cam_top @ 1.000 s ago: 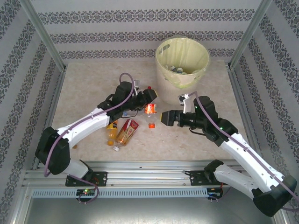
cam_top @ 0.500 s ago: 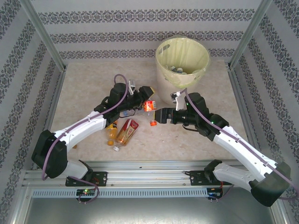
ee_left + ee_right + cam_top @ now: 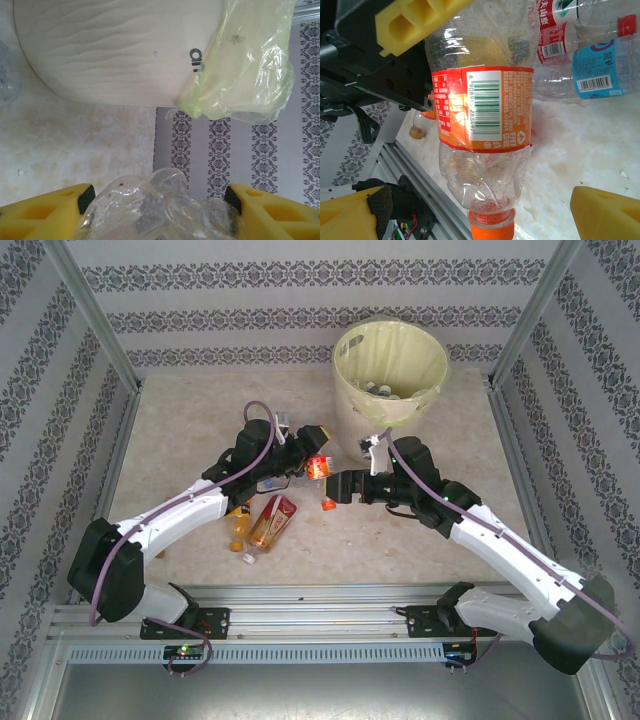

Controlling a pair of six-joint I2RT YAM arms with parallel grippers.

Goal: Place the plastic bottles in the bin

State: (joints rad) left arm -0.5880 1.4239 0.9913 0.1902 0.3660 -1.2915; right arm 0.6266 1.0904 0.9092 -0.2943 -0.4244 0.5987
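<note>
- In the right wrist view the orange-labelled bottle [image 3: 482, 110] loses its base past the top edge.
- In the left wrist view only that crumpled base shows. The rest is below the frame, as are most of both fingers of the left claw [image 3: 159, 196] gripping it.
- The right claw [image 3: 480, 212] shows only two finger ends, at the lower corners either side of the bottle's cap.
- Beyond the bottle, a red-labelled bottle [image 3: 552, 25] and a blue-labelled bottle [image 3: 597, 70] run off the frame.
- Behind the bottle, the bin [image 3: 125, 50] is cut by the top edge (mouth unseen).
- Left of the bottle's base, a blurred clear shape [image 3: 6, 75] cannot be identified.
</note>
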